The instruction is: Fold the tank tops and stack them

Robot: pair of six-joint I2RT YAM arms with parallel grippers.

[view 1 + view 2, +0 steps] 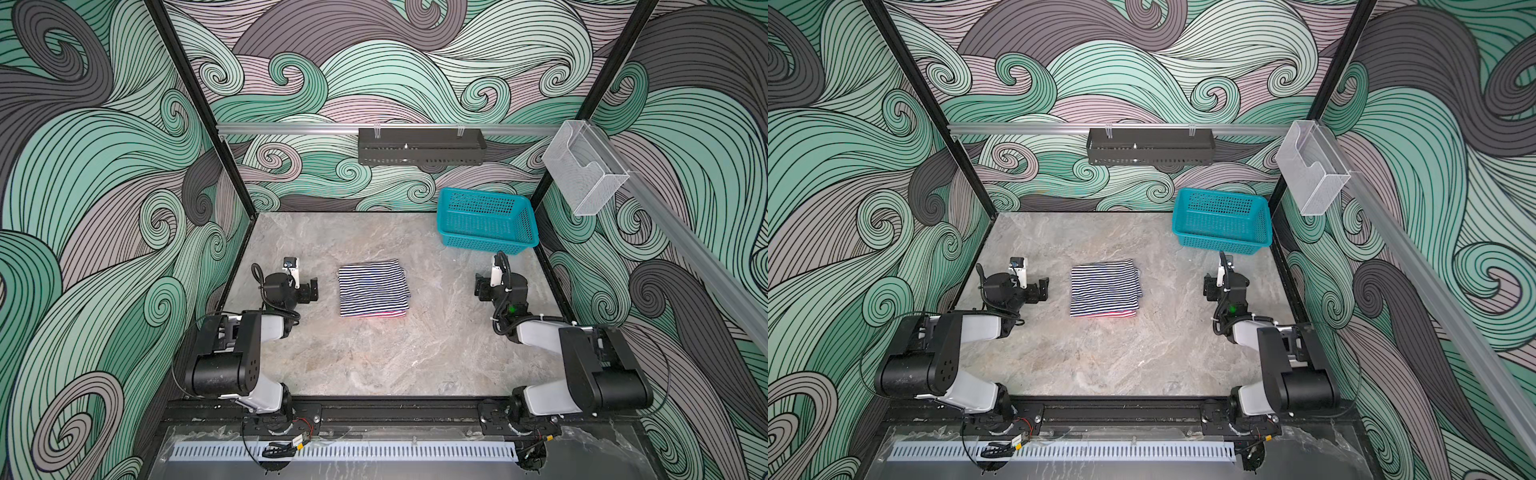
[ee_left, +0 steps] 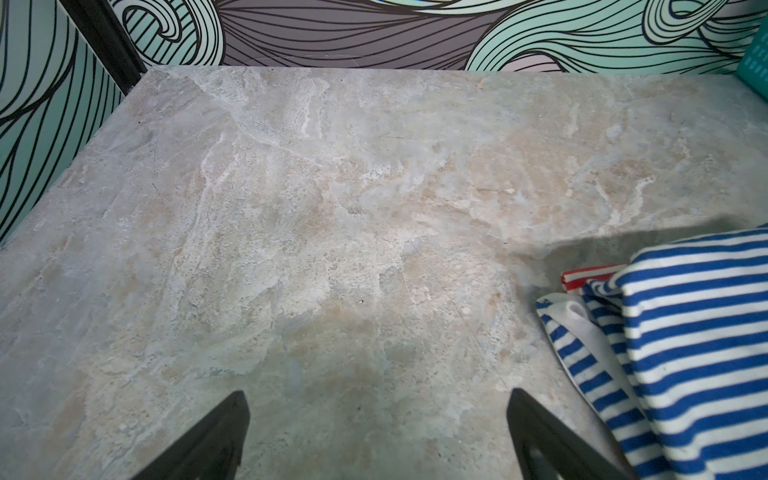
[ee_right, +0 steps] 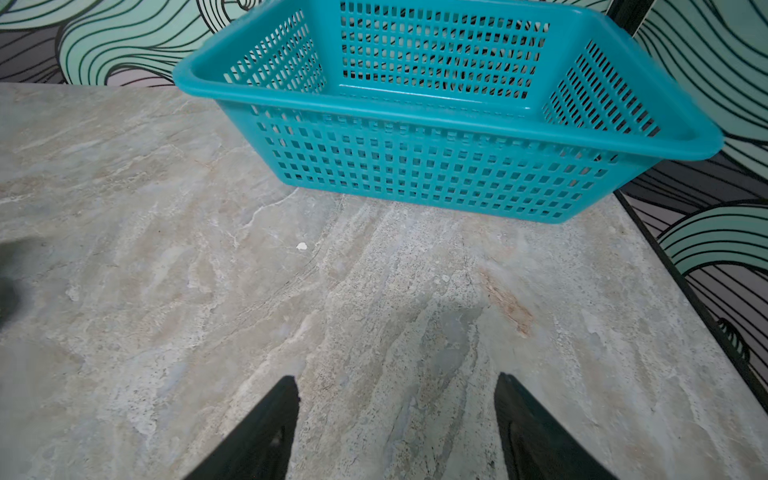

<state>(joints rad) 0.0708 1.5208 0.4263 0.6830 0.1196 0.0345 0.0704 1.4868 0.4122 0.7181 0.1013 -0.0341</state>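
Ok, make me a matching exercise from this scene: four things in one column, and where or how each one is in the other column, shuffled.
Things:
1. navy-and-white striped tank top
2. red-and-white striped tank top
3. teal plastic mesh basket
4. left gripper

Places or states:
A. far right corner of the table
B. open, holding nothing
C. folded, lying on top
D. underneath, only edges showing

Pairs: 1-C, 2-D, 3-A, 4-B

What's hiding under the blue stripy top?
A red-and-white striped top lies under the blue stripy top. Only its thin red edge peeks out in both top views, plus a corner in the left wrist view. The rest is covered, so its folding can't be seen.
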